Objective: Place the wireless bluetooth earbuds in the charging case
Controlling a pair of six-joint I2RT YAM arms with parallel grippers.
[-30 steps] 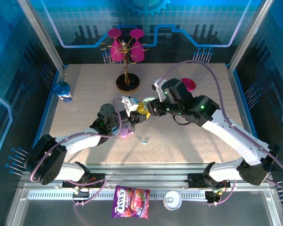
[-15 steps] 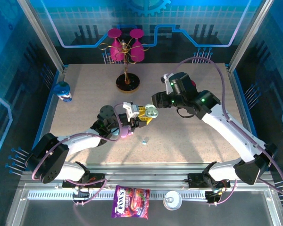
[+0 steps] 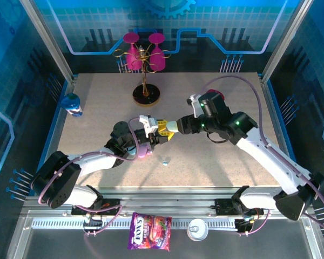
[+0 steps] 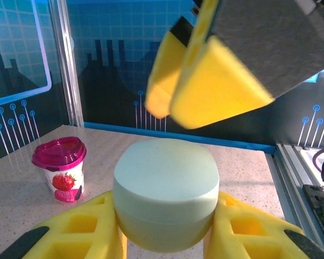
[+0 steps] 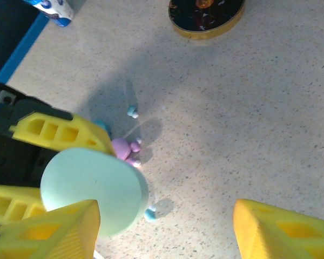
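The left claw (image 4: 164,231) is clamped on the pale mint, pebble-shaped plastic charging case (image 4: 164,183), lid shut, above the middle of the speckled beige tabletop (image 3: 221,156). The right claw (image 5: 166,232) hangs at the case's 3 o'clock, jaws apart, holding nothing. My read: the lid must be raised first, so hold the case level and catch only the lid's edge. The tiny light-blue plastic earbuds (image 5: 150,214) lie loose on the tabletop, one at the case's 6 o'clock. A stand of magenta glasses (image 3: 144,54) sits at 12 o'clock, a blue-capped bottle (image 3: 72,104) near 9; blue-lit panel walls enclose everything.
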